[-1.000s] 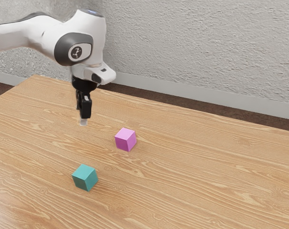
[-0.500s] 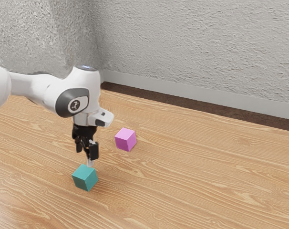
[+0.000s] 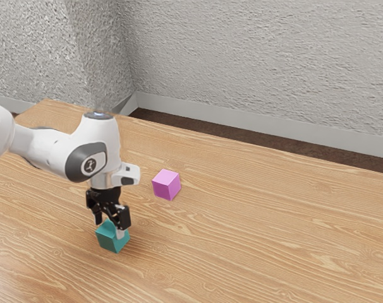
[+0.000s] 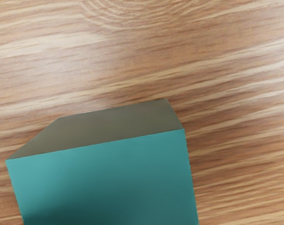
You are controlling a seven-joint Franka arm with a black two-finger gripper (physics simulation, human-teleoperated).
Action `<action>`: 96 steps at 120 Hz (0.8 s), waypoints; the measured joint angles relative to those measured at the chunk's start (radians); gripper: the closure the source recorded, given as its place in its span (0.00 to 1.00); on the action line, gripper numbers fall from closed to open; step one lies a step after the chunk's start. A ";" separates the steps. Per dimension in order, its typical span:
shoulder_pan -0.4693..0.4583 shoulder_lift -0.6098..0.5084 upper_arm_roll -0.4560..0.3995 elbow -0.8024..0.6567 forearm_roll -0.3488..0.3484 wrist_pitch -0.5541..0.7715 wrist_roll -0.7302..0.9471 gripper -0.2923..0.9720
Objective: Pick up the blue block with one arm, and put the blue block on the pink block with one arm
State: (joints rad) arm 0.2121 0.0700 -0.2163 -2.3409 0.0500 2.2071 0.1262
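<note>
The blue block [image 3: 108, 242], teal in colour, rests on the wooden table [image 3: 261, 214] toward the exterior view's lower left. My gripper [image 3: 114, 227] has come down over it, and its black fingers stand open on either side of the block's upper part. In the wrist view the blue block [image 4: 104, 183] lies flat on the wood just under my hand. The pink block [image 3: 166, 184] sits on the table a short way off, farther back and toward the exterior view's right of the gripper.
The white arm [image 3: 46, 148] reaches in from the exterior view's left. A grey textured wall [image 3: 261, 57] with a pale baseboard runs behind the table's far edge. Bare wood stretches across the exterior view's right half.
My arm has dropped steadily, from above the table to down around the blue block. Neither block has moved.
</note>
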 joint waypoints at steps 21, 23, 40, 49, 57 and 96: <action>0.022 0.030 0.000 -0.004 -0.012 0.040 -0.036 0.23; 0.022 0.036 0.000 -0.003 -0.014 0.045 -0.039 0.23; 0.018 0.084 -0.001 -0.002 -0.024 0.085 -0.061 0.23; 0.020 0.101 0.000 -0.001 -0.026 0.102 -0.070 0.24; 0.020 0.112 0.000 -0.001 -0.028 0.115 -0.078 0.28; 0.020 0.106 -0.014 0.033 -0.023 0.145 -0.107 0.45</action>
State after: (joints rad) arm 0.2318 0.1756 -0.2305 -2.3074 0.0270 2.3524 0.0193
